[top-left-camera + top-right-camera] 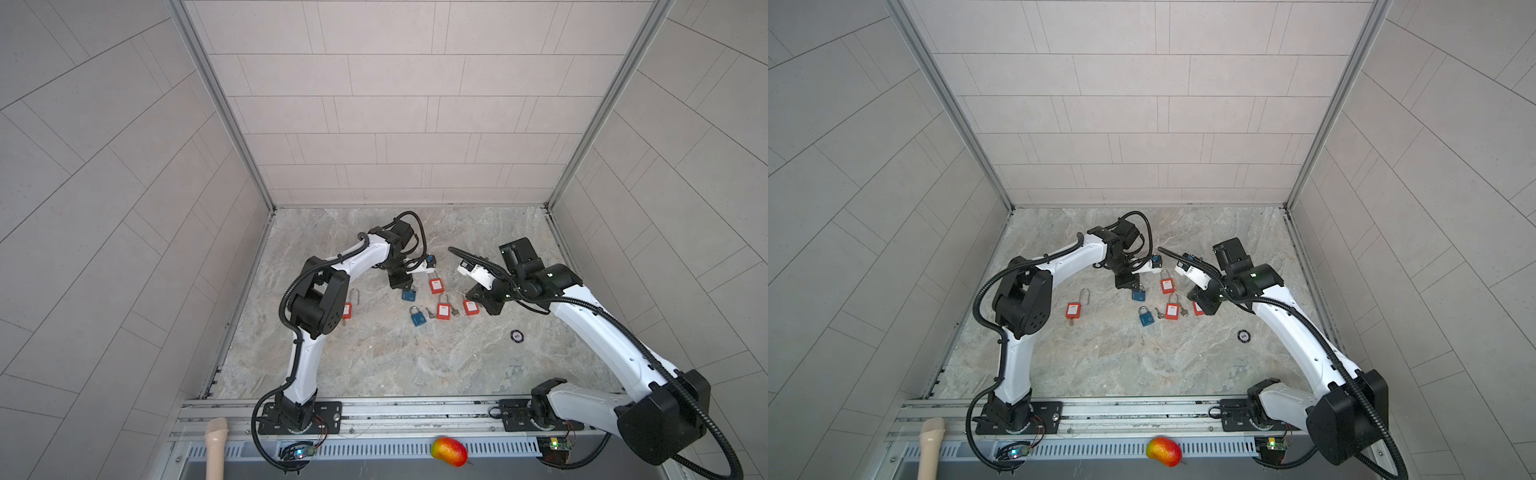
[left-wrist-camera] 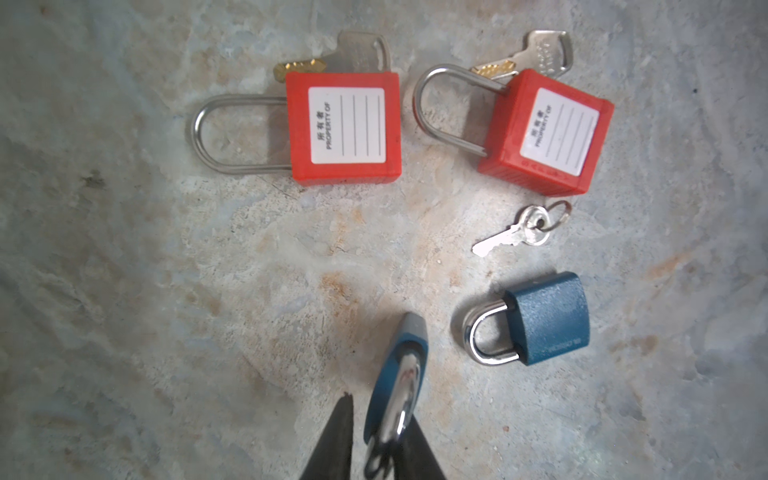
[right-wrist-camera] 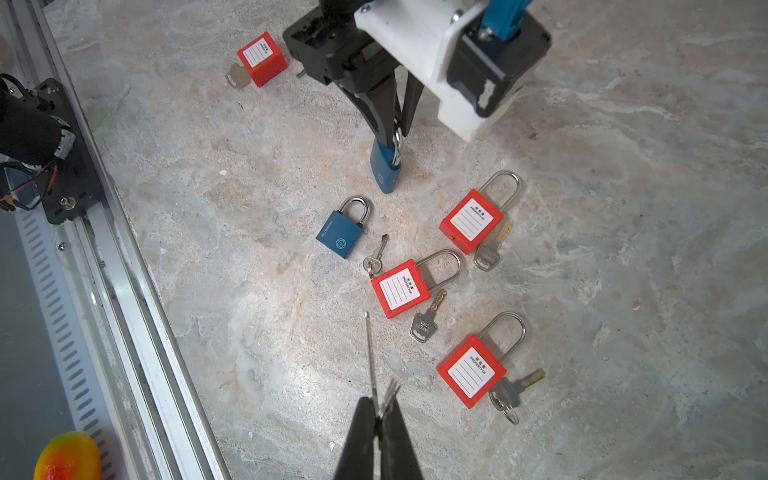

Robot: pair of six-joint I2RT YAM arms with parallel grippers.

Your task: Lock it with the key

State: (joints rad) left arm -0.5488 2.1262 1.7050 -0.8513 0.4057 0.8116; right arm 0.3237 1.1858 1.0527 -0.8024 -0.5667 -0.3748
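A blue padlock [image 2: 395, 374] stands on end on the marble table, shackle up between the fingers of my left gripper [image 2: 379, 409]. The jaws are slightly parted: one finger stands clear of the lock, the other touches the shackle. It shows the same in the right wrist view, blue padlock [image 3: 384, 170] under the left gripper [image 3: 397, 131]. My right gripper [image 3: 378, 406] is shut on a thin silver key [image 3: 371, 357], seen edge-on with its ring, above the table near a red padlock [image 3: 471, 372]. In both top views the grippers [image 1: 405, 286] [image 1: 467, 296] face each other.
A second blue padlock [image 2: 548, 320] lies flat with a small silver key [image 2: 515, 232] beside it. Several red padlocks [image 2: 345, 126] [image 2: 548, 133] [image 1: 347, 309] lie around with keys. A black disc [image 1: 516, 334] lies right; a toy mango [image 1: 449, 451] sits on the front rail.
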